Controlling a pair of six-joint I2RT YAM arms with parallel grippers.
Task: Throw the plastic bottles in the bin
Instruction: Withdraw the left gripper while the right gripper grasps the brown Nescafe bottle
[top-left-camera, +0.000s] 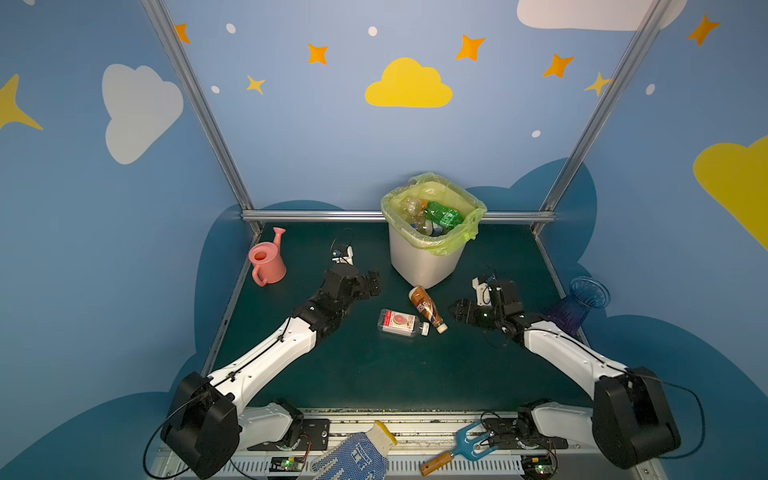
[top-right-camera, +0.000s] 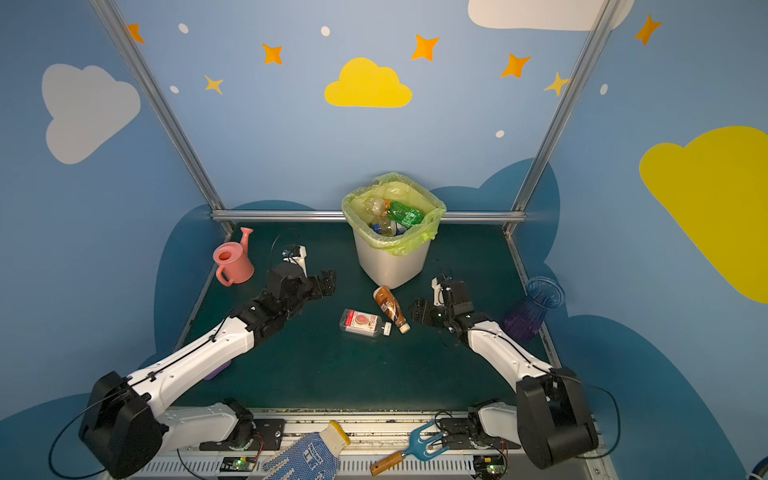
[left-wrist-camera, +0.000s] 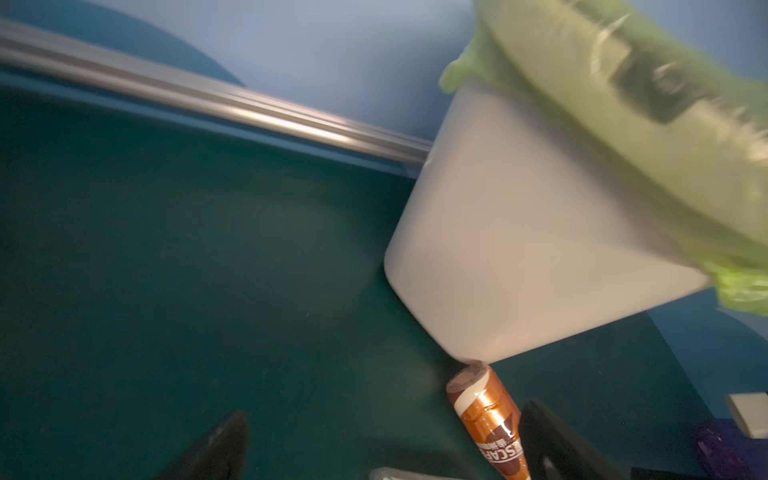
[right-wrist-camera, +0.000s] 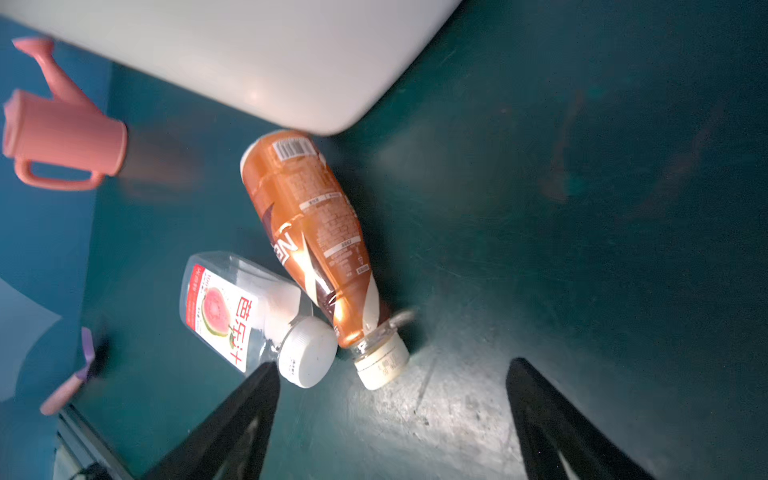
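Dark green tabletop (top-left-camera: 374, 374), blue booth walls with white and yellow clouds and orange stars. Two plastic bottles lie flat mid-table. The brown bottle (right-wrist-camera: 311, 237) has a cream cap, a barcode and a big "N"; the left wrist view reads "SCAF". Its base touches the bin's corner. The clear bottle (right-wrist-camera: 232, 311) has a white cap and a red-edged label with a cut pink fruit and red Chinese characters; its cap sits against the brown bottle's neck. The bin (top-left-camera: 424, 262) is white with a yellow-green bag and stands at the back, with a green bottle (top-left-camera: 444, 214) and clear ones inside. The right gripper (top-left-camera: 457, 312) is low beside the brown bottle's cap, jaws apart, empty. The left gripper (top-left-camera: 373, 284) is left of the bin, spread wide, empty. Pink watering can (top-left-camera: 266, 264) back left, blue-purple vase (top-left-camera: 582, 301) at the right edge. Dotted glove (top-left-camera: 353, 455) and blue hand fork (top-left-camera: 461, 451) on the front rail.
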